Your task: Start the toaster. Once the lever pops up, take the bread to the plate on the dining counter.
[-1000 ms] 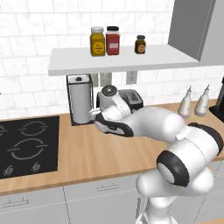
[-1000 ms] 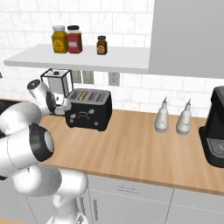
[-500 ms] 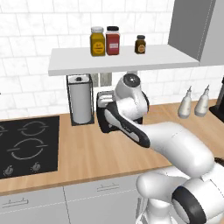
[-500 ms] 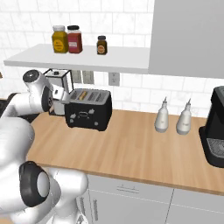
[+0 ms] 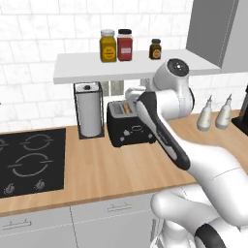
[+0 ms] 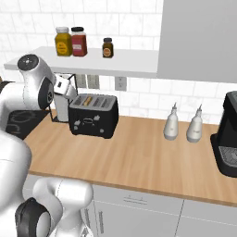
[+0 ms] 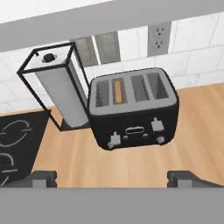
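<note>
The black toaster stands on the wood worktop against the tiled wall, also seen as the toaster and the toaster. A tan slice of bread sits in its second slot from the left, with only the top edge showing. Two small white levers are on its front. My gripper hangs open and empty above and in front of the toaster, touching nothing. From the right base view the gripper is by the toaster's upper left corner. The plate and the dining counter are out of view.
A wire paper-towel holder stands just left of the toaster. A shelf with three jars hangs low over it. Two white bottles and a black coffee machine stand to the right, and a black cooktop lies to the left.
The arm has swung up. The hand has risen from the toaster's left front to a spot above it, now looking down on the slots. The jaws stayed open.
</note>
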